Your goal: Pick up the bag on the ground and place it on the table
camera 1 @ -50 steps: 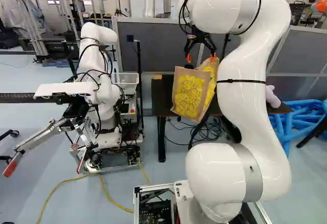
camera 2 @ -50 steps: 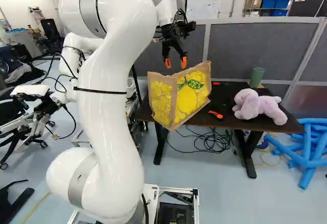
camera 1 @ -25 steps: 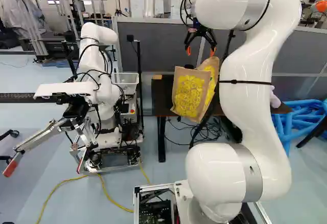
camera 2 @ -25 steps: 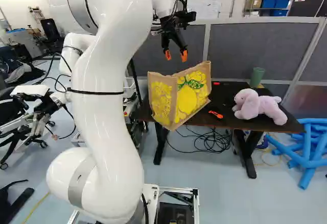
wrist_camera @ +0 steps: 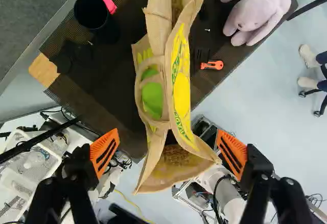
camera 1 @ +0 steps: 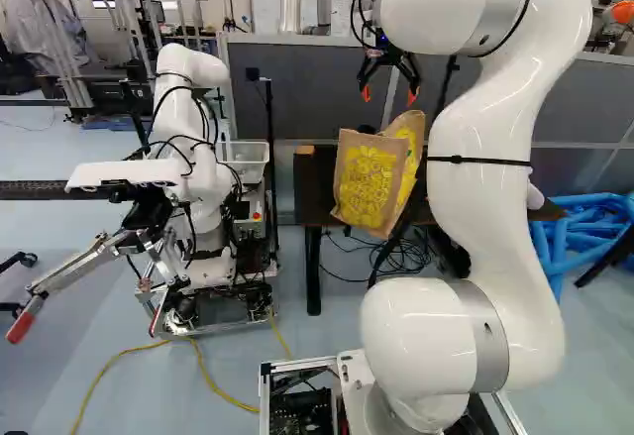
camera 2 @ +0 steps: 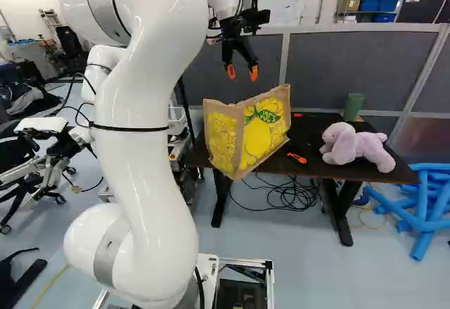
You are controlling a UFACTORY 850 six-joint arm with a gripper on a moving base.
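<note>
The arm (camera 1: 485, 207) bends in a tall S, right of the middle in the left base view, covering part of the table (camera 2: 316, 170). At its far end the gripper (camera 2: 242, 72) points down, in the upper middle of the right base view – its fingers spread wide, with air between them and the bag (camera 2: 256, 136) below.

The bag is up at the table's near edge, mouth gaping, and the wrist view shows part of it reaching past that edge; I can't tell how its underside sits. Its looped handle (wrist_camera: 138, 96) lies ahead of the gripper.

Right of the bag in the right base view are an orange cutter (camera 2: 297, 158), a lilac plush (camera 2: 348, 143) and, behind it, a green roll (camera 2: 354, 105). Blue tubes (camera 2: 422, 207) pile up at far right, cables (camera 2: 285, 195) coil below, and another robot (camera 1: 193, 148) stands left in the left base view.

The bag looks like coarse tan cloth with yellow fruit prints, the arm is glossy white – and the orange pads (wrist_camera: 104, 152) are slotted.
</note>
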